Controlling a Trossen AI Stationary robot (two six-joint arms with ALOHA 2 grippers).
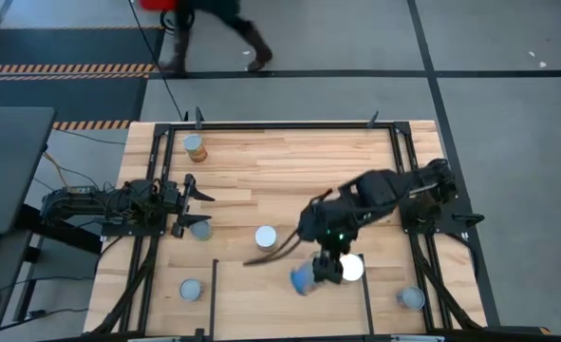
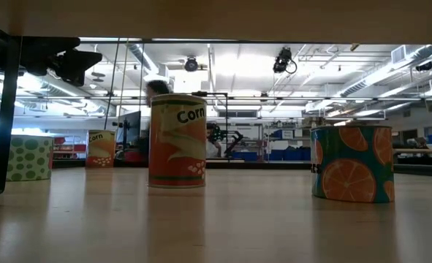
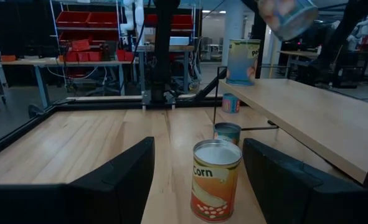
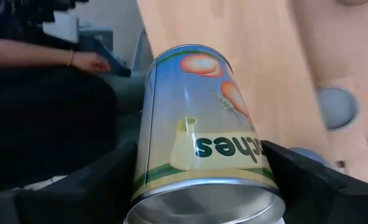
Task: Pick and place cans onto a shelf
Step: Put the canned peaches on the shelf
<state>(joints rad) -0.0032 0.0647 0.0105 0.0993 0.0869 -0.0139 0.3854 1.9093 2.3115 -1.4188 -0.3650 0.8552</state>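
My right gripper (image 1: pixel 323 268) is shut on a peaches can (image 4: pixel 202 124) and holds it tilted over the light-wood shelf (image 1: pixel 289 309), beside a can with a gleaming white top (image 1: pixel 353 268) that stands on the shelf. The held can also shows high up in the left wrist view (image 3: pixel 286 15). My left gripper (image 1: pixel 193 211) is open at the table's left. A Corn can (image 3: pixel 215 180) stands upright on the table just beyond its fingertips, untouched, and also shows in the high view (image 1: pixel 200 229). Another can (image 3: pixel 227 132) stands behind it. My right gripper pinches the peaches can by its curved sides (image 4: pixel 147 177), near the end that faces the wrist, one finger (image 4: pixel 90 186) on each side. The can is lifted clear of the shelf and tilted, its other end pointing away from the wrist.
More cans stand on the table: one with tan-orange sides at the far left (image 1: pixel 195 147), one in the middle (image 1: pixel 266 237), one near left (image 1: pixel 191 289), one near right (image 1: pixel 411 298). Black rails (image 1: pixel 214 285) edge the shelf. A person (image 1: pixel 214 28) walks beyond the far edge.
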